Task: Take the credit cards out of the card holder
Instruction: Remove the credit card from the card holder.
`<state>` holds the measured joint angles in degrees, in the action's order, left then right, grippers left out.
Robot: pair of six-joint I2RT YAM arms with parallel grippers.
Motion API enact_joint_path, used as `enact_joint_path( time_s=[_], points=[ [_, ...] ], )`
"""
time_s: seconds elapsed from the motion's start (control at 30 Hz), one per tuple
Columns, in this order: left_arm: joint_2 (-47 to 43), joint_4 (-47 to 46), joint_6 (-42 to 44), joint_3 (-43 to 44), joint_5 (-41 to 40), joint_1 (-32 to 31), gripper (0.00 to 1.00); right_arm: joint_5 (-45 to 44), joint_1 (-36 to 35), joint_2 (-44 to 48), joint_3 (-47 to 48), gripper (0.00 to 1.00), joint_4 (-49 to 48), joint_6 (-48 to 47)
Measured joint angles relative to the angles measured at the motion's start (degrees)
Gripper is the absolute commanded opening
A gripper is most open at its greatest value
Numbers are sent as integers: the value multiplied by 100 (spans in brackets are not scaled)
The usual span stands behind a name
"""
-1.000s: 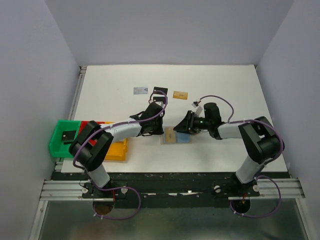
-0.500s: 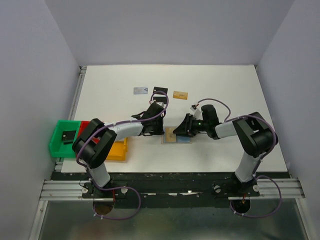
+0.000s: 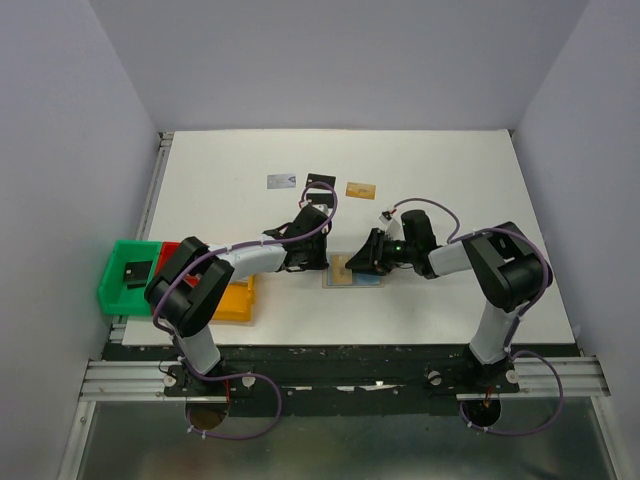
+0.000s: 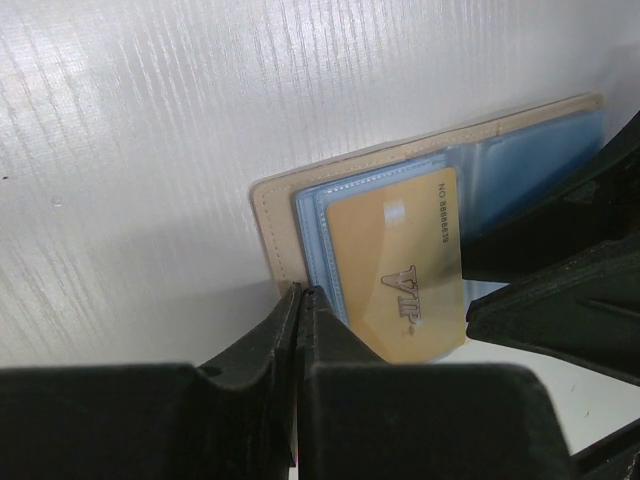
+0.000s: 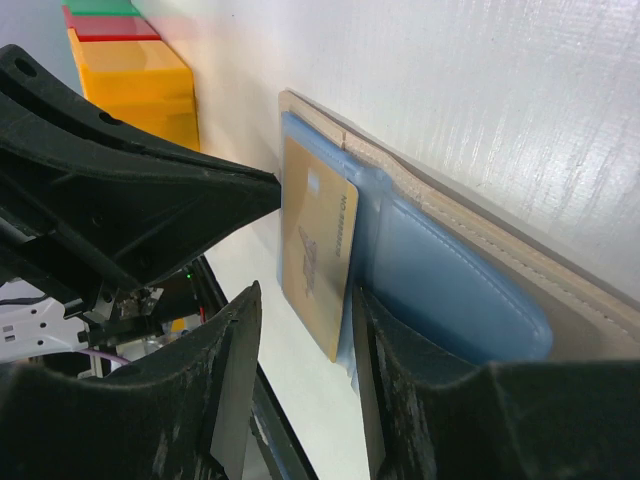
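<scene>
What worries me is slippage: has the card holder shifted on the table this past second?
No. The card holder sits equally far from the yellow bin as before.

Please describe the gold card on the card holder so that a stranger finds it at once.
On the white table, find the open card holder with light-blue panels, near the front edge. The gold card marked VIP lies on its left panel in the top view; the other gold card lies bare on the table, farther back.
</scene>
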<state>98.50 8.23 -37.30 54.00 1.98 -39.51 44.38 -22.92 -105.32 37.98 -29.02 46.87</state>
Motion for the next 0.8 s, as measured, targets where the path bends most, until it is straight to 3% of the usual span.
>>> enact_joint_path(
  time_s=[0.8],
  points=[
    [90, -42, -2, 74, 22, 2, 11, 538, -155, -518, 101, 50, -901, 568]
  ],
)
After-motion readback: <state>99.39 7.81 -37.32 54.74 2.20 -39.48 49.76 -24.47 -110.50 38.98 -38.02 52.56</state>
